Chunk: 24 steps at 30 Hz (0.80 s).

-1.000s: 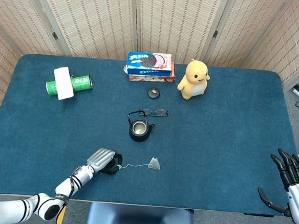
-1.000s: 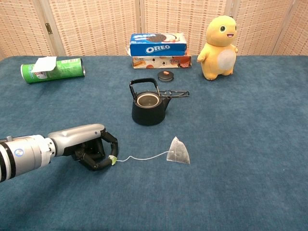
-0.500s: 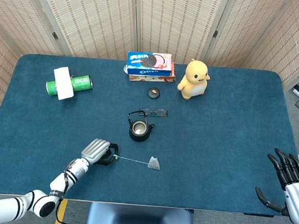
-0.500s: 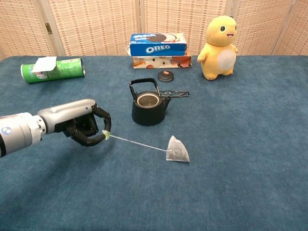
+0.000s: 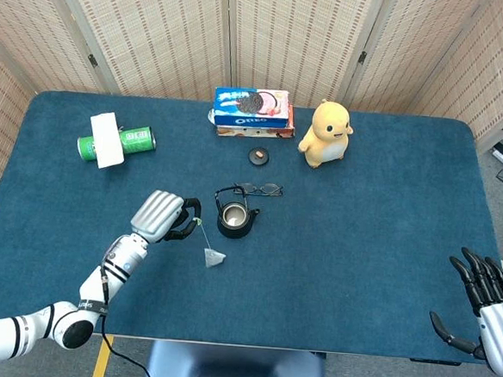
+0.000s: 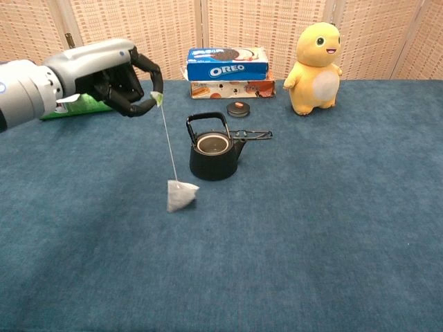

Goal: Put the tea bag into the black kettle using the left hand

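My left hand (image 5: 163, 216) (image 6: 114, 76) is raised above the table and pinches the small green tag of the tea bag's string. The pale tea bag (image 5: 214, 257) (image 6: 181, 196) hangs from that string, just left of and in front of the black kettle (image 5: 235, 217) (image 6: 213, 152). The kettle stands upright in the middle of the table with its lid off and its handle up. My right hand (image 5: 486, 295) hovers at the table's front right corner, its fingers spread and holding nothing.
The kettle's lid (image 5: 258, 156) (image 6: 238, 108) lies behind it, with glasses (image 5: 260, 189) (image 6: 250, 135) in between. A cookie box (image 5: 251, 111) (image 6: 227, 71) and yellow duck toy (image 5: 327, 133) (image 6: 315, 68) stand at the back. A green can (image 5: 115, 142) lies at the far left.
My left hand has risen and moved toward the kettle. The tea bag has come off the table and now hangs on its string beside the kettle. The right hand has stayed put.
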Available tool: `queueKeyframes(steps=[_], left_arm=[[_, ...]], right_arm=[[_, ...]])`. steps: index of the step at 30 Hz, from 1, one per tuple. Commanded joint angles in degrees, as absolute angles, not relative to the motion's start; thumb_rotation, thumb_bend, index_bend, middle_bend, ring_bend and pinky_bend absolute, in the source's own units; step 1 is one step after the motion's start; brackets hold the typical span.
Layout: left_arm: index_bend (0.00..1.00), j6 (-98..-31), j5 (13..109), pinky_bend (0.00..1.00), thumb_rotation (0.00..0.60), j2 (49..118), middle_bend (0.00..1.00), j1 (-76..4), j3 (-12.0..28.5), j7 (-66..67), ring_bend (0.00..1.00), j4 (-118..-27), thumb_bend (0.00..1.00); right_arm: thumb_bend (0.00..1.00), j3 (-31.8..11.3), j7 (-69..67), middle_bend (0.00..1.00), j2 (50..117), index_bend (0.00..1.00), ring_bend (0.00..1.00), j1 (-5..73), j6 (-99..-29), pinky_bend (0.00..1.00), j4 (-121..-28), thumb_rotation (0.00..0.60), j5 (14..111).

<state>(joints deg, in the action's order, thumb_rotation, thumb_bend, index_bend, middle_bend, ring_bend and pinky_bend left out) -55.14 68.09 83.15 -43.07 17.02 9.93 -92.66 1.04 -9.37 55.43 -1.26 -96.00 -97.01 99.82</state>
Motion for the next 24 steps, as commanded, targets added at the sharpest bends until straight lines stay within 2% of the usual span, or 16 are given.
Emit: queueKeyframes(steps=[1, 8, 24], left_arm=[[0.65, -53.5, 64.7, 1.0, 0.6, 81.9, 1.0, -45.4, 19.2, 11.5, 1.0, -94.3, 0.56], [0.65, -52.2, 60.3, 1.0, 0.6, 81.8, 1.0, -50.0, 21.6, 15.7, 1.0, -93.6, 0.57], [0.64, -48.2, 55.5, 1.0, 0.6, 84.2, 1.0, -57.7, 24.0, 13.6, 1.0, -85.8, 0.57]], right_arm=[[0.4, 0.9, -10.0, 0.0, 55.2, 0.0, 0.02, -1.2, -96.0, 0.0, -96.9, 0.339, 99.4], [0.4, 0.3, -11.8, 0.0, 54.9, 0.0, 0.02, -1.2, -96.1, 0.0, -96.6, 0.338, 97.9], [0.4, -0.7, -13.9, 0.0, 54.1, 0.0, 0.03, -1.3, -95.6, 0.0, -96.2, 0.339, 95.1]])
